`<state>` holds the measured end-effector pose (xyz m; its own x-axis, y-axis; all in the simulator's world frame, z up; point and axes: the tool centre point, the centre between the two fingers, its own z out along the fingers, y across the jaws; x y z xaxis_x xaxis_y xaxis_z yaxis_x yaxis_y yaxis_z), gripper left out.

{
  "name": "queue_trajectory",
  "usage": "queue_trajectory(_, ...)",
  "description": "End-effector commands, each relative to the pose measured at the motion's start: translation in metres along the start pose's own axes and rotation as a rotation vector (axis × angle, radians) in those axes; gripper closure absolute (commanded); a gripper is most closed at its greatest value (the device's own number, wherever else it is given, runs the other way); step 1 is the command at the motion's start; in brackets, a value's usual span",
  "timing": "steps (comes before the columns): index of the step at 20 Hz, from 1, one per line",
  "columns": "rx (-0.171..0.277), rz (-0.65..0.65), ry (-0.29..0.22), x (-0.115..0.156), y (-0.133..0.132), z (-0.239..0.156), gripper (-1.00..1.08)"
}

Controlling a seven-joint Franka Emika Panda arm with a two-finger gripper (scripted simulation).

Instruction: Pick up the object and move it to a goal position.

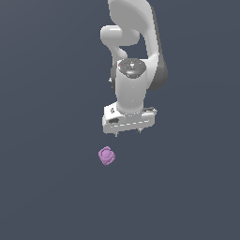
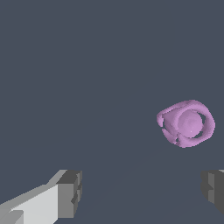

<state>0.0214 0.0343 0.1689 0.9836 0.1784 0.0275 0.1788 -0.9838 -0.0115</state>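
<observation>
The gripper (image 1: 128, 132) is hanging with its jaws spread wide, gripping nothing. The purple object (image 1: 107, 156) is lying on the dark floor (image 1: 47, 187) at about seven o'clock from it, near but apart. In the wrist view the object (image 2: 186, 124) is sitting outside the gap between the fingertips (image 2: 70, 192).

The object (image 2: 186, 124), a light-purple cage-like ball with curved ribs around a rounded core, lies on the plain dark grey tabletop (image 2: 87, 65). Two grey-tipped fingers (image 2: 69, 194) of the gripper (image 2: 142, 190) show at the frame's edge, spread wide with bare surface between them. The ball sits clear of both fingers, nearer the one that is mostly cut off, and touches neither.
</observation>
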Motion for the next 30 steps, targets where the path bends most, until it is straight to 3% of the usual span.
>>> queue_trajectory(1, -0.002, -0.038, -0.003, 0.004, 0.008, 0.006, -0.92)
queue_trajectory(18, -0.007, -0.374, -0.024, 0.026, 0.083, 0.06, -0.92)
queue_trajectory(30, -0.005, -0.477, -0.03, 0.03, 0.107, 0.078, -0.92)
